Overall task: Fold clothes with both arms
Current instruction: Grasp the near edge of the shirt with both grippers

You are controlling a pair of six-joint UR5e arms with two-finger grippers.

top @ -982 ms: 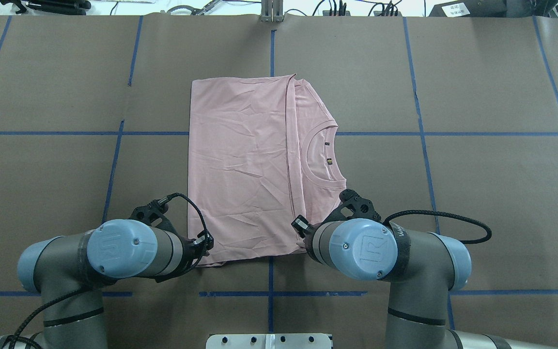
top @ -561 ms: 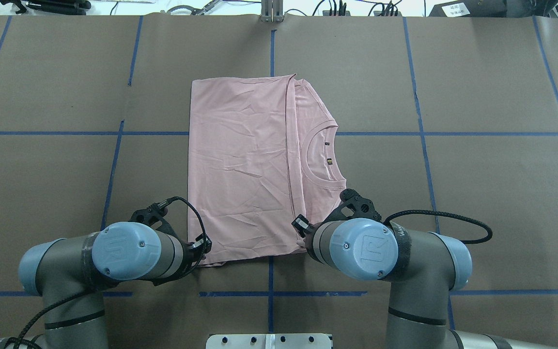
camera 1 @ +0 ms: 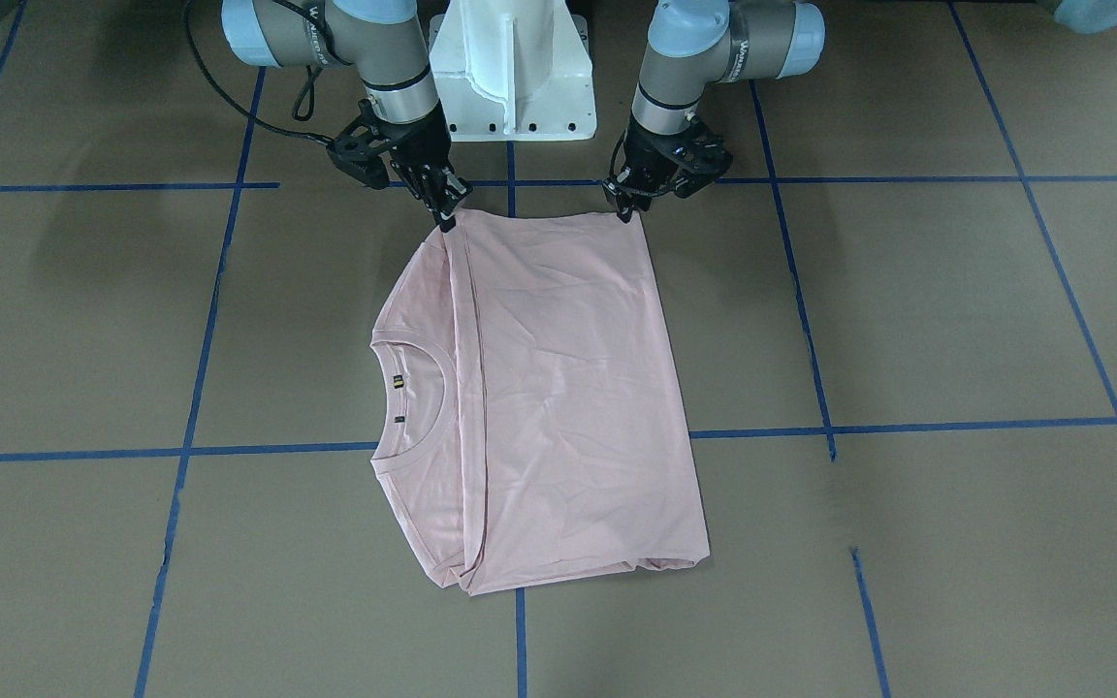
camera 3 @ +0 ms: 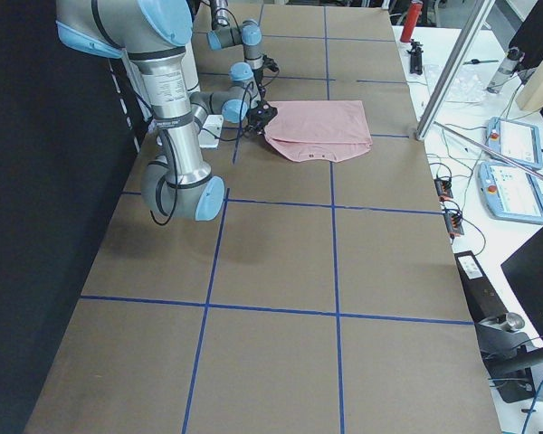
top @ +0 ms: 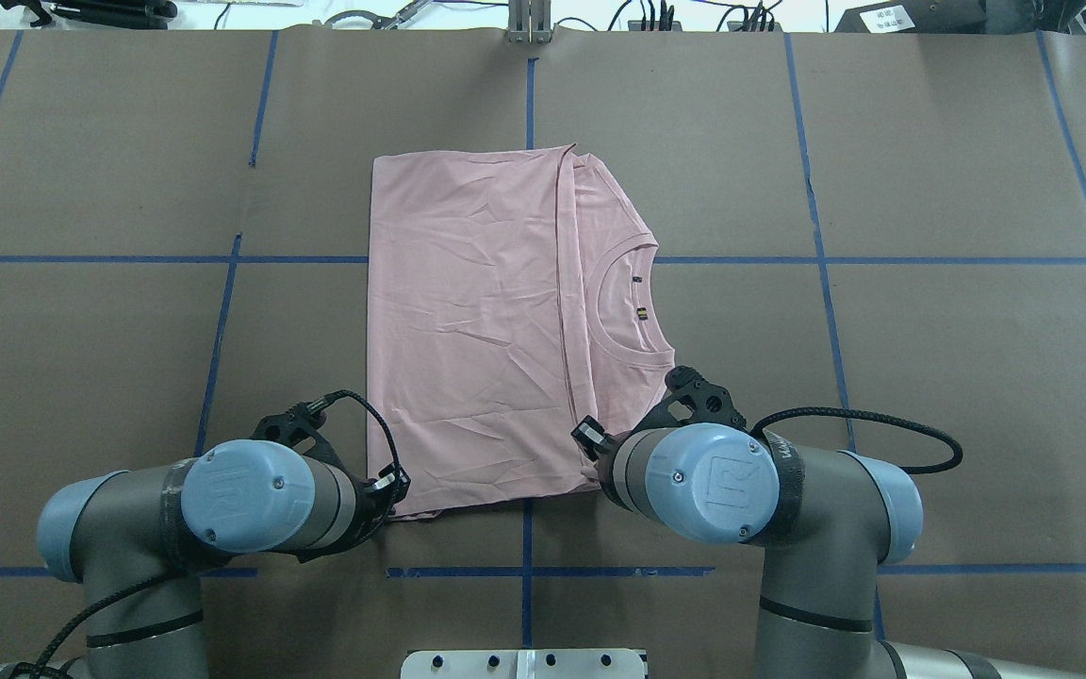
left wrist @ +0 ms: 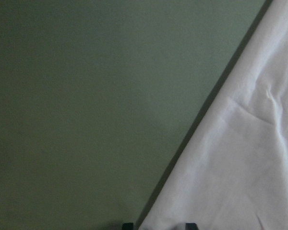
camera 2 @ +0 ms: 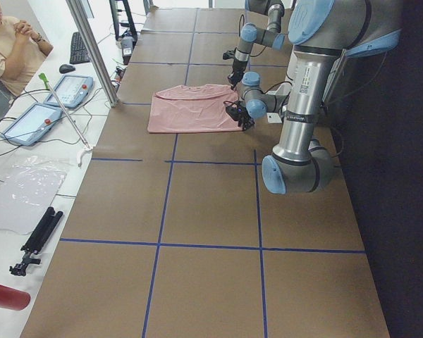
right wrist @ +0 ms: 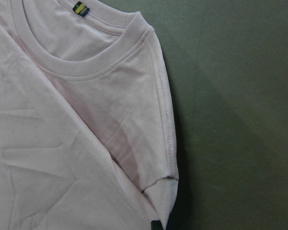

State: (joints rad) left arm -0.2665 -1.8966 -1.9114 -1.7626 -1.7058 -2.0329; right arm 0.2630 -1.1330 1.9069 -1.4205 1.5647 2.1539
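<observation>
1. Left gripper [camera 1: 627,210] sits at the near corner of the shirt's folded edge, tips either side of the cloth; I cannot tell if it is closed.
2. Right gripper [camera 1: 444,215] looks pinched on the near sleeve corner.
3. The shirt lies flat, part-folded, mid-bench [top: 929,330]. It is soft and light and will probably sag, so corners are the best hold.
4. Tools [top: 90,9] lie beyond the far edge, well apart.
</observation>
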